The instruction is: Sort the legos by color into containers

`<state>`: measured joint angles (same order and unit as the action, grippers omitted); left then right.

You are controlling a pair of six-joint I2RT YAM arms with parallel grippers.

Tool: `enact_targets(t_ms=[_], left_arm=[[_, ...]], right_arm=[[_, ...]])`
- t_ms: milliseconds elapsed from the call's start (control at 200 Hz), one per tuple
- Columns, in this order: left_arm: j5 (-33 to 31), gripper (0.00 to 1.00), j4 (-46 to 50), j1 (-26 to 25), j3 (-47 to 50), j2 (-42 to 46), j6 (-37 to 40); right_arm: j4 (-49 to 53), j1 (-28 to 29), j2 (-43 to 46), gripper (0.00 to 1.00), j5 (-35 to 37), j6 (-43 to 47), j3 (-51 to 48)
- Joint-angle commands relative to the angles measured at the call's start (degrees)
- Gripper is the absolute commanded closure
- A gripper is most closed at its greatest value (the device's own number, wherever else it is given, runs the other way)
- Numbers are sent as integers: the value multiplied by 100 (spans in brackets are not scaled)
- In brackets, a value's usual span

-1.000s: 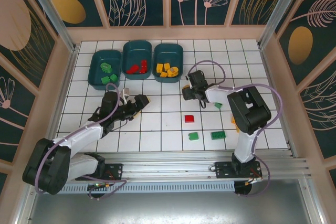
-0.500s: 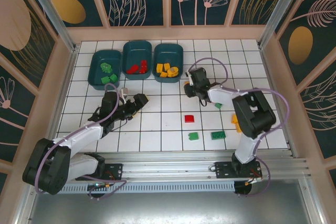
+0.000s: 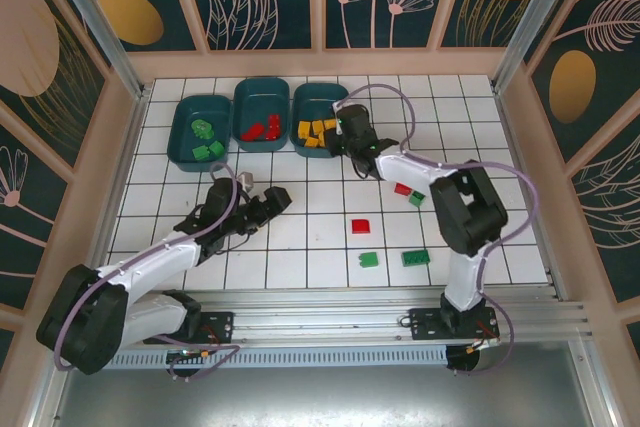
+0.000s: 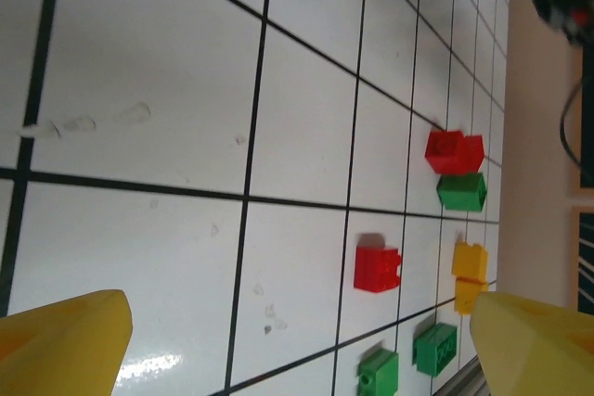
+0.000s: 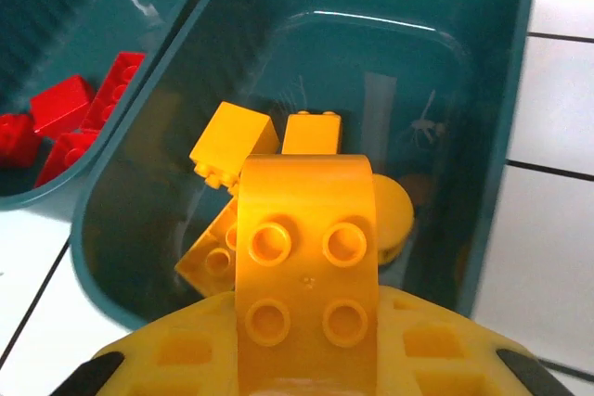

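Three teal bins stand at the back. The left bin holds green legos, the middle bin red ones, and the right bin yellow ones. My right gripper hangs over the right bin's near end, shut on a yellow lego with its studs facing the camera. Below it lie several yellow legos in the bin. My left gripper is open and empty low over the tiles, its fingertips wide apart. Loose legos lie ahead: red, red, green.
More loose legos lie at the front right: two green, a red, and two yellow near the table's edge. The red bin sits left of the yellow one. A rail runs along the front edge.
My right gripper has swung up and left from the mid-table to above the yellow bin, carrying the yellow lego. The left gripper has shifted slightly right and forward.
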<state>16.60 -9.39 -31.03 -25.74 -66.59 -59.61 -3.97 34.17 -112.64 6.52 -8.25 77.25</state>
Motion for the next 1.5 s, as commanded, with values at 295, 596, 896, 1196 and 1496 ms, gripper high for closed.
enact_targets(t_ms=[295, 596, 896, 1196, 1496], left_arm=[[-301, 4, 359, -419, -525, -182, 458], [-1048, 8, 879, -1751, -2173, -2140, 813], [-1830, 11, 2327, -2685, -4493, -4189, 1559], [-2736, 15, 3932, -3051, -5541, -5032, 1434], [-2740, 24, 3941, -3098, -5996, -5538, 1168]], right_arm=[[19, 27, 523, 43, 305, -297, 274], [20, -19, 2325, 39, 1341, -985, -2005], [203, -1135, 4327, 34, 1170, -1846, -4272], [304, -1732, 5230, 32, 1034, -1780, -4858], [230, -1787, 5365, 32, 746, -1715, -5027]])
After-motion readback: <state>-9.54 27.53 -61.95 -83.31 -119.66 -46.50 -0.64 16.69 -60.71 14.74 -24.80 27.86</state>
